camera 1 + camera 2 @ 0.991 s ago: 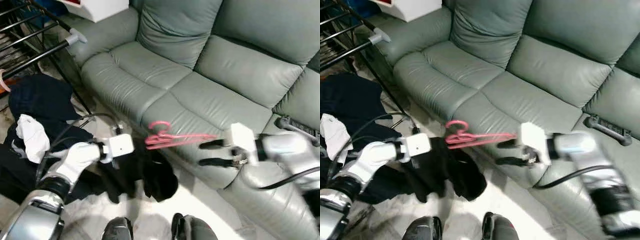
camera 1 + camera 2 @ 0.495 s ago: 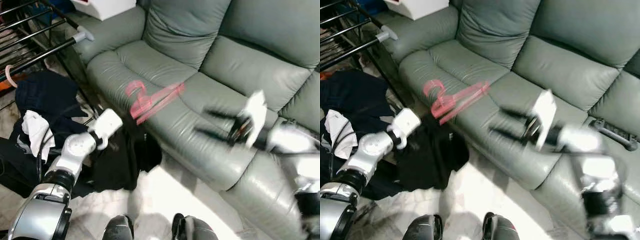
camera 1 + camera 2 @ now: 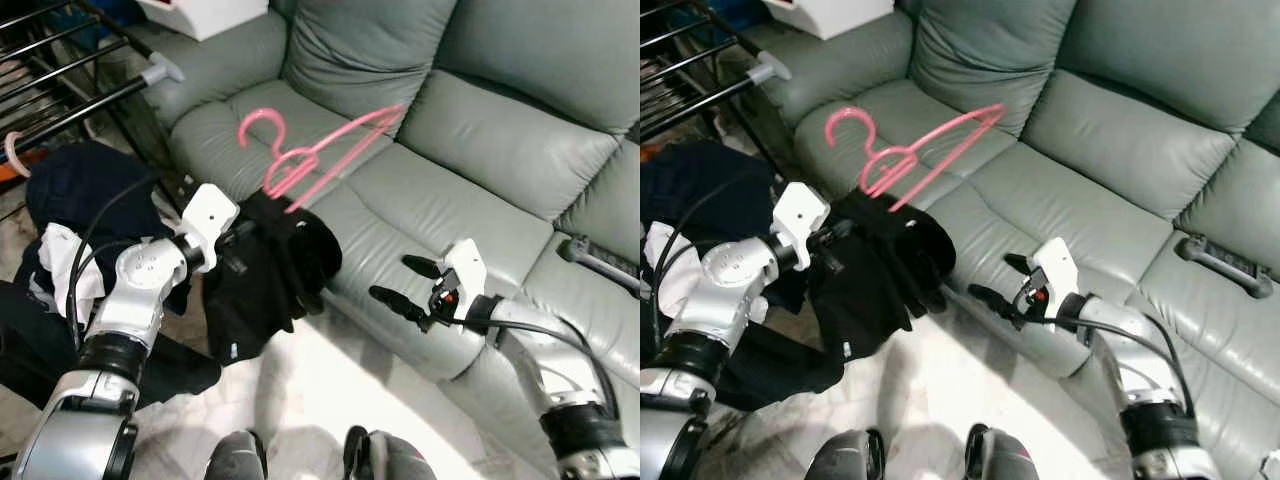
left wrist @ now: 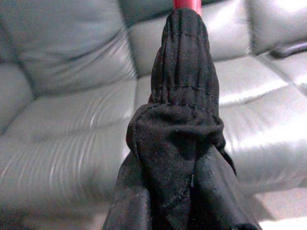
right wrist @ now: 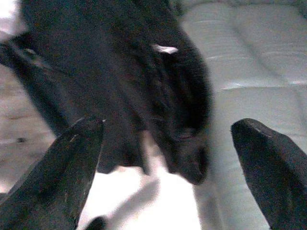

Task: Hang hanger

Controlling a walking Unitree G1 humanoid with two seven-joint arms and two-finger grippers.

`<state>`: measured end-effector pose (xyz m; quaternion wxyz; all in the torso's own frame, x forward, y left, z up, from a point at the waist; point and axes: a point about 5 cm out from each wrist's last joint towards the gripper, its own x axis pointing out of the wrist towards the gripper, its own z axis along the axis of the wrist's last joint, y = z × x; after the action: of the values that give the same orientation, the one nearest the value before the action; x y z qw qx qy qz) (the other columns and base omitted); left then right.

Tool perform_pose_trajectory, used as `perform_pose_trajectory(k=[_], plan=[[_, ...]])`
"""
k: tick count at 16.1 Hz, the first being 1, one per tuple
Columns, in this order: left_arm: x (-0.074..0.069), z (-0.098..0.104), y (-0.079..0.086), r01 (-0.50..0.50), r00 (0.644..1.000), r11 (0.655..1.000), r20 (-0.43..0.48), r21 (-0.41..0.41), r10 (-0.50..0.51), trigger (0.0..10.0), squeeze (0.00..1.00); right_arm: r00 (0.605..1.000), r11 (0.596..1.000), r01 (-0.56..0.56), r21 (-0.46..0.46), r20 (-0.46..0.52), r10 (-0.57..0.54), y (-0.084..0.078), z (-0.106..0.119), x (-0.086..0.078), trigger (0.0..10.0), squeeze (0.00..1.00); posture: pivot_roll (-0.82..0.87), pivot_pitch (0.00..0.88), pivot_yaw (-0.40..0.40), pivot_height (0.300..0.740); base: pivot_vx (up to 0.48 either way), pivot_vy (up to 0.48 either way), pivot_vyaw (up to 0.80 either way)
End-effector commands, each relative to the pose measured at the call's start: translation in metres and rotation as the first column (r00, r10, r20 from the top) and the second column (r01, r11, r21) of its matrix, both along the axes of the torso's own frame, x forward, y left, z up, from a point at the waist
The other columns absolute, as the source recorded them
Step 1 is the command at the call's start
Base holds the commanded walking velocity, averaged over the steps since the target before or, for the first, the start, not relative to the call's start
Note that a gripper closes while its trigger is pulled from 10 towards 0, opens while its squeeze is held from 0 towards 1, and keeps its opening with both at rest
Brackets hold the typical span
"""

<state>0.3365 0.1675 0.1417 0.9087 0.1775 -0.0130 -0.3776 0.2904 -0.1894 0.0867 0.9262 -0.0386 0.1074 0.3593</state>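
The left gripper (image 3: 243, 243) is holding up a pink plastic hanger (image 3: 318, 152) draped with bunched black cloth (image 3: 275, 270) over the grey-green leather sofa (image 3: 480, 200); the right gripper (image 3: 403, 283) is hovering wide open beside it.

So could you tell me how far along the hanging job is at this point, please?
Done: the black garment is on the pink hanger, draped from it.
In hand: the left gripper holds it raised in front of the sofa; its fingers are buried in cloth. The right gripper is open and apart from it.
Left: the hook is not yet on the rack, off to the robot's left.
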Motion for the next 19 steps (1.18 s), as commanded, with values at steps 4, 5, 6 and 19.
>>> perform_pose_trajectory(k=[4, 5, 6, 19], plan=[[-0.011, 0.016, -0.020, 0.183, 0.981, 0.981, 0.058, 0.069, -0.187, 0.0, 0.00, 0.982, 0.985, 0.157, -0.067, 0.120, -0.148, -0.011, 0.010, 0.020, 10.0, 1.00, -0.05, 0.128, 0.010, 0.740, 0.000, 0.000, 0.00], [-0.013, 0.020, -0.024, 0.199, 0.977, 0.978, 0.063, 0.065, -0.203, 0.0, 0.00, 0.982, 0.985, 0.156, -0.072, 0.119, -0.146, -0.009, 0.007, 0.021, 10.0, 1.00, -0.05, 0.127, 0.011, 0.740, 0.000, 0.000, 0.00], [-0.014, 0.022, -0.025, 0.205, 0.976, 0.977, 0.064, 0.064, -0.209, 0.0, 0.00, 0.981, 0.985, 0.158, -0.074, 0.124, -0.148, -0.008, 0.006, 0.021, 10.0, 1.00, -0.05, 0.127, 0.011, 0.740, 0.000, 0.000, 0.00], [-0.025, 0.094, -0.059, 0.308, 0.945, 0.931, 0.172, -0.195, -0.277, 0.0, 0.00, 0.958, 0.953, 0.175, -0.248, -0.182, -0.223, -0.009, -0.057, 0.011, 2.9, 0.00, -0.04, 0.128, -0.009, 0.740, 0.000, 0.000, 0.00]])
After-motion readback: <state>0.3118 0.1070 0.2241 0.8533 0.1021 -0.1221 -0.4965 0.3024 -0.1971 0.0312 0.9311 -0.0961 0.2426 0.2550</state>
